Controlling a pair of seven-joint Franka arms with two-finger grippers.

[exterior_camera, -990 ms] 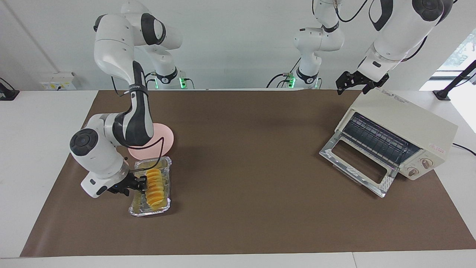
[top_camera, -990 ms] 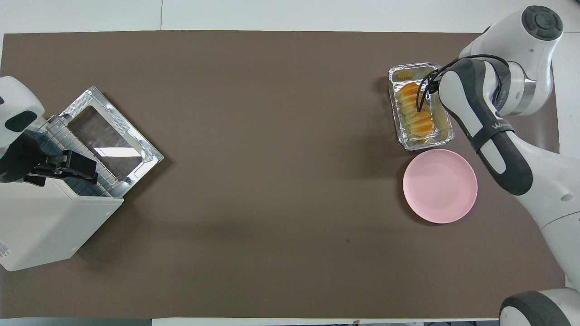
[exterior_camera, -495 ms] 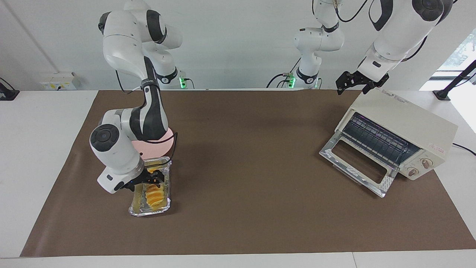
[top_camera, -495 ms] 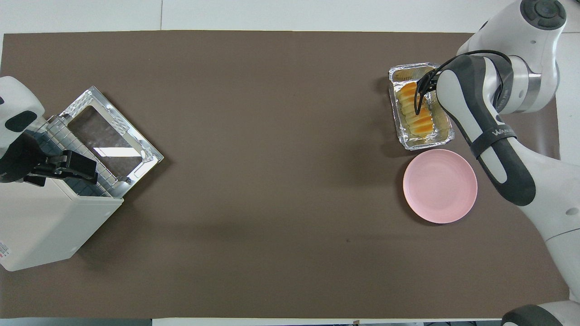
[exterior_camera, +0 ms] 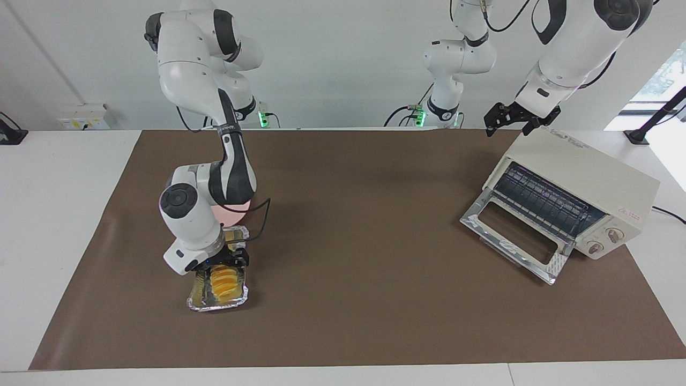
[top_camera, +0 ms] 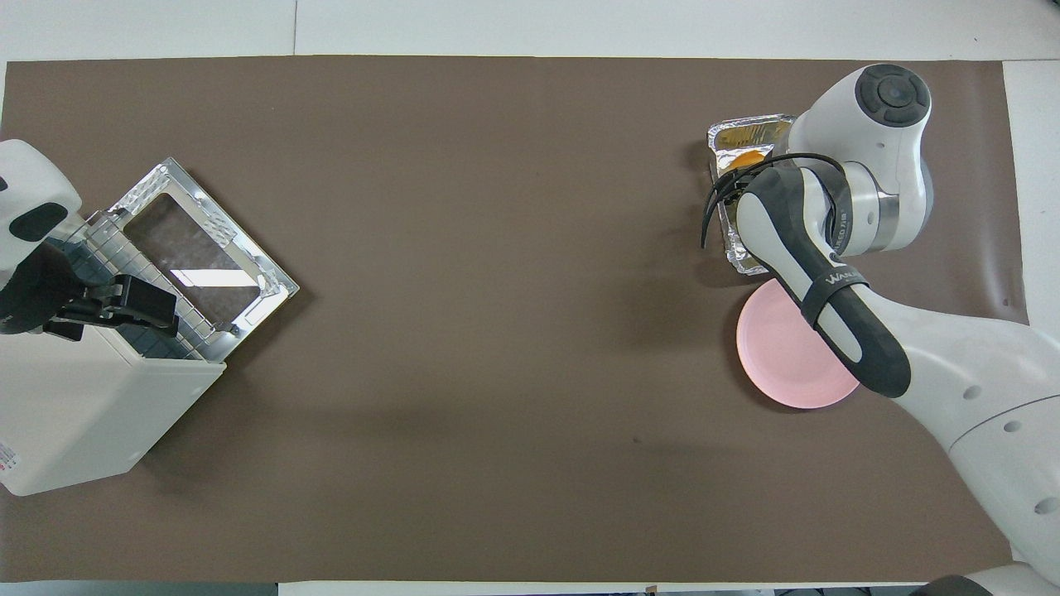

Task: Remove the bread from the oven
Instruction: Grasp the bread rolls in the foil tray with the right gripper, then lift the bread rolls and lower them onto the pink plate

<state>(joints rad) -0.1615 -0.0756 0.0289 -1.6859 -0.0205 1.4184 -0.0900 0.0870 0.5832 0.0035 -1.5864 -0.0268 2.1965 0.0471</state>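
The golden ridged bread (exterior_camera: 225, 282) lies in a crinkled silver foil tray (exterior_camera: 217, 304) on the brown mat, toward the right arm's end of the table. My right gripper (exterior_camera: 229, 261) is low over the bread, over the middle of the tray. In the overhead view the arm covers most of the tray (top_camera: 745, 131), and only a bit of bread (top_camera: 749, 157) shows. The cream-white oven (exterior_camera: 581, 174) stands toward the left arm's end, door (exterior_camera: 512, 236) dropped open, wire rack (exterior_camera: 541, 201) bare. My left gripper (exterior_camera: 512, 122) waits open over the oven's top.
A round pink plate (top_camera: 782, 364) lies beside the tray, nearer to the robots, partly covered by the right arm. The oven (top_camera: 74, 414) and its open door (top_camera: 203, 257) also show in the overhead view. The brown mat (exterior_camera: 364, 268) covers the table.
The right arm's wrist has swung from beside the tray to over it and now covers most of the tray from above. The bread stays in the tray. The left arm has not moved.
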